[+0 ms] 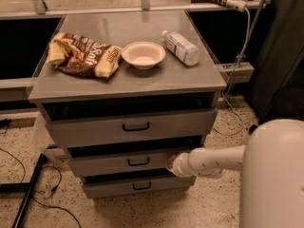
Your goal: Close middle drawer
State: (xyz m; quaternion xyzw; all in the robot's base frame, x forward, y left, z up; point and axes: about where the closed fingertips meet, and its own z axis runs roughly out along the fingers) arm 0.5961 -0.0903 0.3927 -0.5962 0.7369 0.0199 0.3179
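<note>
Grey middle drawer (pixel 104 164) stands slightly open, with the gripper (pixel 172 161) at its front's right end; its grip cannot be told. Bag (pixel 83 56), bowl (pixel 143 54) and bottle (pixel 182 47) lie on the table (pixel 142 82).

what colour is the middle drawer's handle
Black handle on the grey middle drawer, camera view. The pincer is at its front's right end.

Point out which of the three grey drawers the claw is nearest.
The middle drawer: the claw sits at the right end of its front, below the taller top drawer and above the bottom drawer.
</note>
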